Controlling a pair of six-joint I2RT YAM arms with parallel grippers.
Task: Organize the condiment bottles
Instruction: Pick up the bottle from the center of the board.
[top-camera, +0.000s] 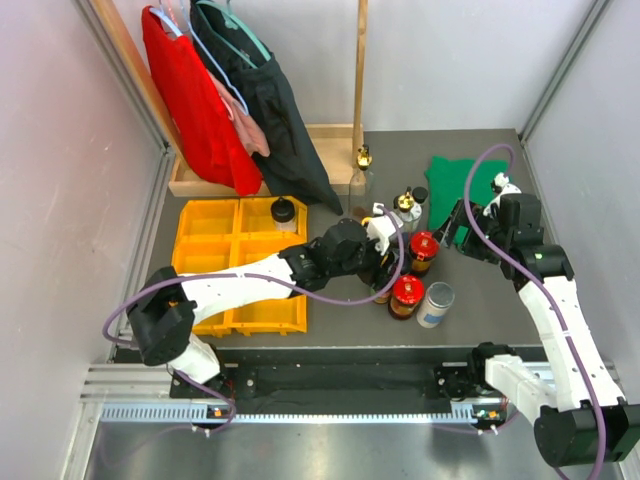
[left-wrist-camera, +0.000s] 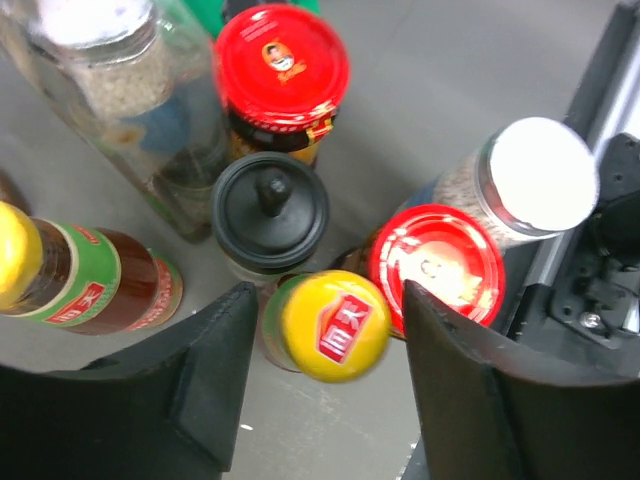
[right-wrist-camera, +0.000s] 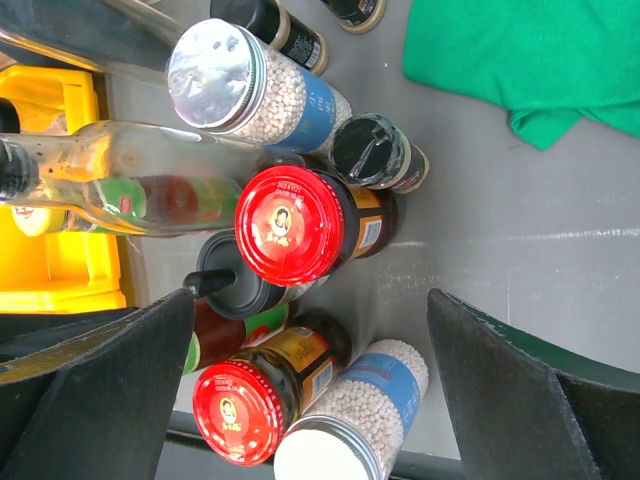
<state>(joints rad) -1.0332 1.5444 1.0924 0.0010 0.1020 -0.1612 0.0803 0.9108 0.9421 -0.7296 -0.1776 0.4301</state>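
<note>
Left hand (left-wrist-camera: 328, 305): half-closed astride the yellow-capped bottle (left-wrist-camera: 335, 325); contact unclear, apparently lining up to lift it.
Right hand (right-wrist-camera: 310, 300): wide open, empty, above the cluster.
Condiment bottles (top-camera: 412, 272): crowded on the surface (top-camera: 470, 330), right of the yellow tray (top-camera: 205, 225).

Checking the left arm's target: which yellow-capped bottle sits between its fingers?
The bottle whose cap shows its red logo, beside a red-lidded jar, inside the left gripper. The green-banded bottle stands outside its fingers, off to one side.
</note>
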